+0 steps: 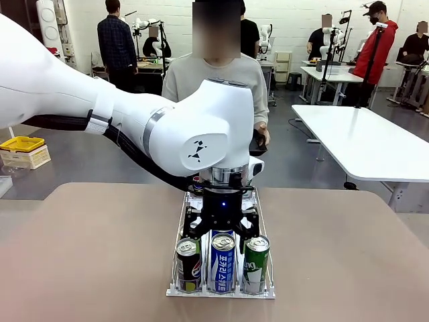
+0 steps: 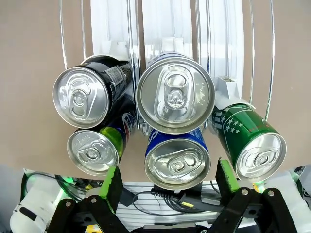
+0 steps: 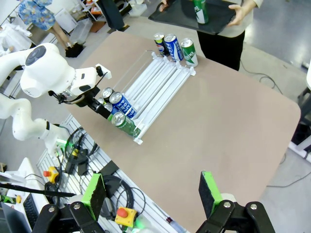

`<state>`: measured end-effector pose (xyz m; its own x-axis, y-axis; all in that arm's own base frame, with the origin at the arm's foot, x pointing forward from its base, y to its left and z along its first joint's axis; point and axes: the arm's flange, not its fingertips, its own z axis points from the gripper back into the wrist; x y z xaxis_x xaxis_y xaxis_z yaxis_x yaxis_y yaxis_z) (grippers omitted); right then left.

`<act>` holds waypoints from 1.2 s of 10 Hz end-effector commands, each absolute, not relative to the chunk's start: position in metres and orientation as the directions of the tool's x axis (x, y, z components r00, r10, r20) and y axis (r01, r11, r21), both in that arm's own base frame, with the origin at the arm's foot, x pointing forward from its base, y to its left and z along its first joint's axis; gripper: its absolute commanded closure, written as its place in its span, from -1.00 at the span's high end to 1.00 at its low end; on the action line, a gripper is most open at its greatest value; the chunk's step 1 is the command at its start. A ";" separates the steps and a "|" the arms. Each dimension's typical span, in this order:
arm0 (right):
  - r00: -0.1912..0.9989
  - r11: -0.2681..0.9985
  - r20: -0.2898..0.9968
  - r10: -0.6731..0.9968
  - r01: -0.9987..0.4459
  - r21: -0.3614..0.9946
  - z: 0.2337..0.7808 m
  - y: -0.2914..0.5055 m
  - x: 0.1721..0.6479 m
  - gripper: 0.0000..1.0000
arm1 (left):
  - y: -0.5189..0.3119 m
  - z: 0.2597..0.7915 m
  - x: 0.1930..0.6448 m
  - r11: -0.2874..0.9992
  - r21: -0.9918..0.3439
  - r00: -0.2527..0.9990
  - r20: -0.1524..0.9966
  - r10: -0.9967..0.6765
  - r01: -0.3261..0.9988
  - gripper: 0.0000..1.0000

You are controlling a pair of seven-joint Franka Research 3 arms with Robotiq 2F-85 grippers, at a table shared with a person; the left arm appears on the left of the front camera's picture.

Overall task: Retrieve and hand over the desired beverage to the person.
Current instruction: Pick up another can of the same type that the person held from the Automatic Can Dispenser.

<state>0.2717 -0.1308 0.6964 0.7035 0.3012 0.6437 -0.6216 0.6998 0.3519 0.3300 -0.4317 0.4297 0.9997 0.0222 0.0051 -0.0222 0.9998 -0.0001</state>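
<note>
Blue Pocari Sweat can, upright at the front of the middle lane in the can rack, flanked by a black Pepsi can and a green can. Judged the wanted drink, being right beneath the left gripper. Spread wide, gripping nothing, green pads set either side of the can's top and seemingly apart from it.

To do this well: lower straight down, threading a finger into each narrow gap beside the neighbours; stop below the rim; close on the round wall near mid-height; lift vertically before swinging toward the person. Likely hazards: clipping the second blue can just behind, or tipping a neighbour.

Right gripper high over the near table edge, likewise wide and empty. Person at the far side, holding a dark tray with a green drink on it.

Matte tan table, flat. Beyond, a white table, a yellow box, other people standing about.
</note>
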 end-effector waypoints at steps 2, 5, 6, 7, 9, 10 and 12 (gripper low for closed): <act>0.690 0.679 0.658 0.301 -0.640 0.361 0.696 -0.130 0.273 1.00 | -0.439 0.429 0.330 0.998 -0.005 0.998 -0.008 0.064 -0.064 1.00; 0.690 0.679 0.658 0.301 -0.640 0.361 0.696 -0.130 0.273 1.00 | -0.439 0.430 0.330 0.998 -0.014 0.997 -0.028 0.067 -0.067 0.72; 0.690 0.679 0.658 0.301 -0.640 0.361 0.696 -0.130 0.273 1.00 | -0.439 0.429 0.330 0.997 -0.012 0.997 -0.030 0.070 -0.070 0.60; 0.690 0.679 0.658 0.301 -0.640 0.361 0.696 -0.130 0.273 1.00 | -0.439 0.429 0.330 0.997 -0.011 0.997 -0.035 0.073 -0.073 -0.40; 0.690 0.679 0.658 0.301 -0.640 0.361 0.696 -0.130 0.273 1.00 | -0.440 0.429 0.330 0.997 -0.010 0.997 -0.037 0.070 -0.070 -1.00; 0.690 0.679 0.658 0.301 -0.640 0.361 0.696 -0.130 0.273 1.00 | -0.439 0.429 0.330 0.998 -0.011 0.997 -0.035 0.067 -0.068 -1.00; 0.690 0.679 0.658 0.301 -0.640 0.361 0.696 -0.130 0.273 1.00 | -0.439 0.428 0.330 0.998 -0.013 0.998 -0.035 0.060 -0.061 -0.86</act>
